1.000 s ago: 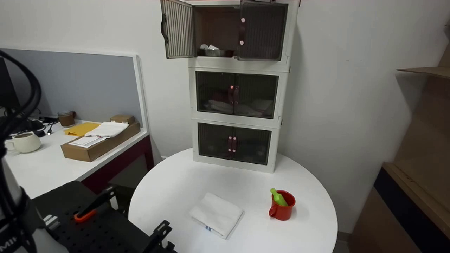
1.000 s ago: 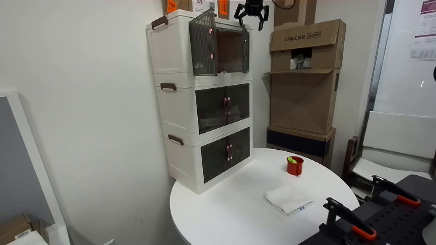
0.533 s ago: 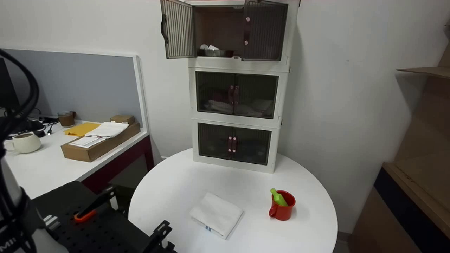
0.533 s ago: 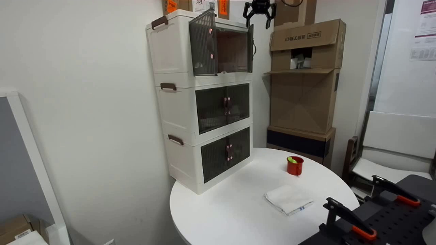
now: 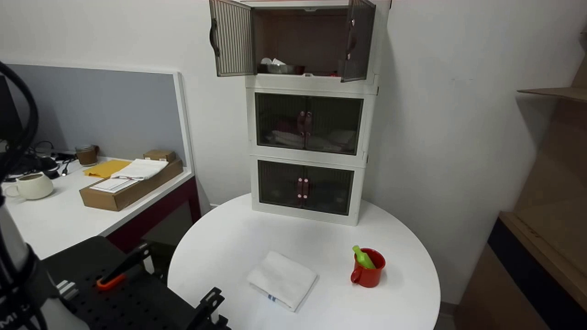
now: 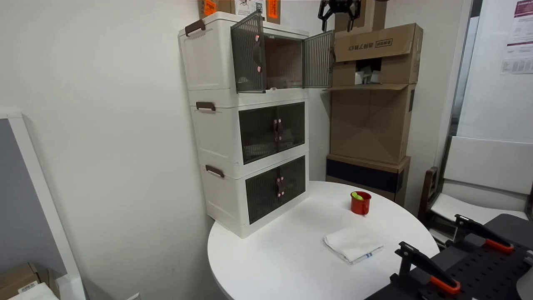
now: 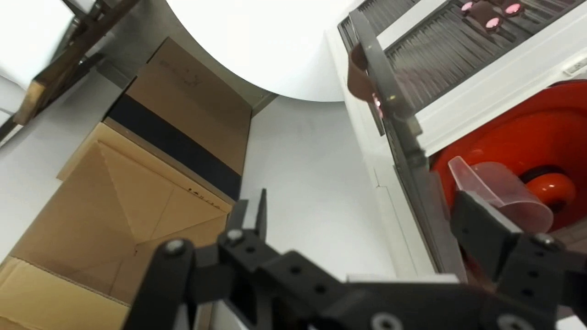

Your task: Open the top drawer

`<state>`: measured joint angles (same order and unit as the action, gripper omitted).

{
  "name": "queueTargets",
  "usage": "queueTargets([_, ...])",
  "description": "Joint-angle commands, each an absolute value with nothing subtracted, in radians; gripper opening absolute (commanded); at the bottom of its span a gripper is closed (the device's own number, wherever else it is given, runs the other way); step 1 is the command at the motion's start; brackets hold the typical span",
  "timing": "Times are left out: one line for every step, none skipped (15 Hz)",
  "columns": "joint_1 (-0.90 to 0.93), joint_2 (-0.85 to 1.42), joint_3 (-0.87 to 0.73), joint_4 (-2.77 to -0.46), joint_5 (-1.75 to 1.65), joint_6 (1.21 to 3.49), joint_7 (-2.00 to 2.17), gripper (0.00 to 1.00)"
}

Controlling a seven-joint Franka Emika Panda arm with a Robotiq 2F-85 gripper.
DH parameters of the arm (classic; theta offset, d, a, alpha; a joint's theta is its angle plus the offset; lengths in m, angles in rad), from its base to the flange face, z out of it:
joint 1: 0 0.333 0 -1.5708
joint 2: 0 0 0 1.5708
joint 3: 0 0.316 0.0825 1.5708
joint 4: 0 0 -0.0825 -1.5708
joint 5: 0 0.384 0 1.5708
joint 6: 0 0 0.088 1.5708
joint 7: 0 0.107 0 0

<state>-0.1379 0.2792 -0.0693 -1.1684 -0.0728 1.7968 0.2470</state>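
From afar I look across a round white counter [image 5: 220,256] set before a pale wall [image 5: 449,146]; on it are a folded, blue-striped white cloth [image 5: 282,280] and a red mug [image 5: 368,276] holding a green utensil [image 5: 363,257]. In an exterior view a white desk [image 5: 64,224] stands off to the left, and brown cardboard boxes [image 6: 368,125] are stacked beyond the counter. A white three-tier cabinet [image 5: 309,159] stands on the counter, close to the wall. Its highest tier is the top drawer [image 5: 300,39], facing out over the counter, the opening's long axis level, running side to side. Its ribbed, smoky left panel [image 5: 234,39] and right panel [image 5: 360,46], as pictured, are both swung outward. My hand [image 6: 337,29] hangs high near the right panel, spread wide; in the wrist view that panel's edge runs between its fingers [image 7: 477,236], though I cannot tell whether they touch.
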Motion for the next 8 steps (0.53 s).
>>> queueTargets([-0.159,0.196,-0.076,-1.31,-0.072,1.806,0.188,1.0])
queueTargets([-0.164,0.188,-0.079,-1.338,-0.084,1.81,0.172,1.0])
queueTargets([-0.169,0.179,-0.084,-1.364,-0.105,1.814,0.155,1.0])
queueTargets([-0.175,0.176,-0.09,-1.382,-0.124,1.813,0.137,1.0])
queueTargets([-0.176,0.173,-0.098,-1.397,-0.17,1.812,0.129,1.0])
queueTargets([-0.177,0.169,-0.105,-1.414,-0.212,1.818,0.125,1.0])
queueTargets([-0.177,0.17,-0.113,-1.421,-0.267,1.818,0.123,1.0])
queueTargets([-0.175,0.17,-0.12,-1.433,-0.323,1.824,0.124,1.0])
